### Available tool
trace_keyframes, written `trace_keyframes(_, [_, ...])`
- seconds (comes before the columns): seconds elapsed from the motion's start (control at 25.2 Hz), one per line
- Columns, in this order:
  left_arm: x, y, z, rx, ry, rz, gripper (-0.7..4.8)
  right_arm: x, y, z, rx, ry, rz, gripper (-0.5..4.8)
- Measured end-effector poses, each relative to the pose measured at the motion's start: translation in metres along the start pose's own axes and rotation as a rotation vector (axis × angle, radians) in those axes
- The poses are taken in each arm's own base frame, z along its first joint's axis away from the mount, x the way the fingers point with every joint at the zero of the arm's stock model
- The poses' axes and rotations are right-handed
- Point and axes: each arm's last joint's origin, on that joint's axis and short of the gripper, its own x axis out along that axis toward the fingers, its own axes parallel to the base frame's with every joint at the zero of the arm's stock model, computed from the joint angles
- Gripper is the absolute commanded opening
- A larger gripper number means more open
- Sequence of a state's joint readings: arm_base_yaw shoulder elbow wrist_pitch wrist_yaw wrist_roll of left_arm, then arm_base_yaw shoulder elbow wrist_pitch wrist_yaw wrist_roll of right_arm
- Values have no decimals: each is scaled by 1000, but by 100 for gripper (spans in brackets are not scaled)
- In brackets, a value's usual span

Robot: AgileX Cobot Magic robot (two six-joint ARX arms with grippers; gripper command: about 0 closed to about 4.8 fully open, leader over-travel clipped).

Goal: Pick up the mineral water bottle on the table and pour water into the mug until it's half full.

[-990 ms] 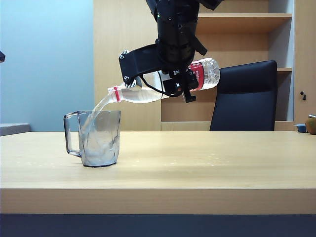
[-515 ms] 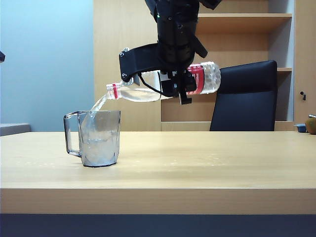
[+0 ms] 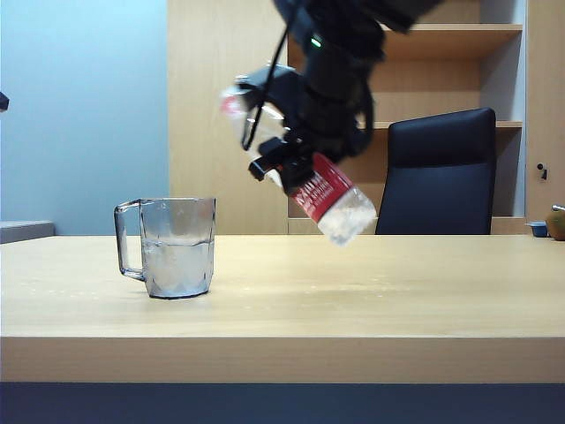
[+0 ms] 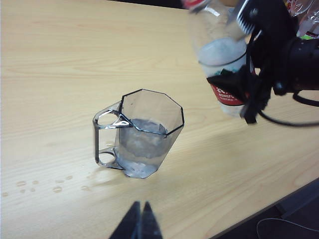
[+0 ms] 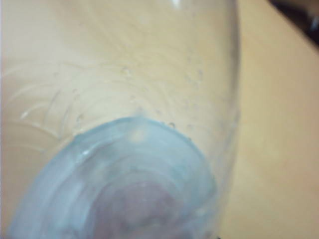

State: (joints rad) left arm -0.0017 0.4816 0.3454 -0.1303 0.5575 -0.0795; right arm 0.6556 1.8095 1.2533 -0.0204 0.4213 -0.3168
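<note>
Office backdrop, wood table (image 3: 371, 291): mug (image 3: 177, 247) left of centre, roughly half full. Right claw (image 3: 305, 163) grips bottle (image 3: 331, 201) above, neck up, ending the pour. Left claw (image 4: 141, 224) closed, idle near mug.

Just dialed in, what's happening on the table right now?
The right pincer holds the mineral water bottle in the air to the right of the mug, tilted with its neck up, so nothing is pouring. The mug stands on the table roughly half full of water. The left pincer hovers shut near the mug, holding nothing. A few drops lie beside the mug.
</note>
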Motion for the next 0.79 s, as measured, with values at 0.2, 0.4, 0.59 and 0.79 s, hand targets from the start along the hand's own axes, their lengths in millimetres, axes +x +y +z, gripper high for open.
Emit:
trace_keyframes(0.2, [0, 0, 0, 0, 0, 0, -6, 16, -2, -45, 286, -92, 46, 234])
trace_keyframes(0.4, [0, 0, 0, 0, 0, 0, -6, 15, 4, -69, 414, -287, 48, 234])
trace_keyframes(0.59, [0, 0, 0, 0, 0, 0, -6, 20, 11, -87, 462, -398, 25, 286])
trace_keyframes(0.79, [0, 0, 0, 0, 0, 0, -6, 26, 15, -92, 482, -410, 27, 439])
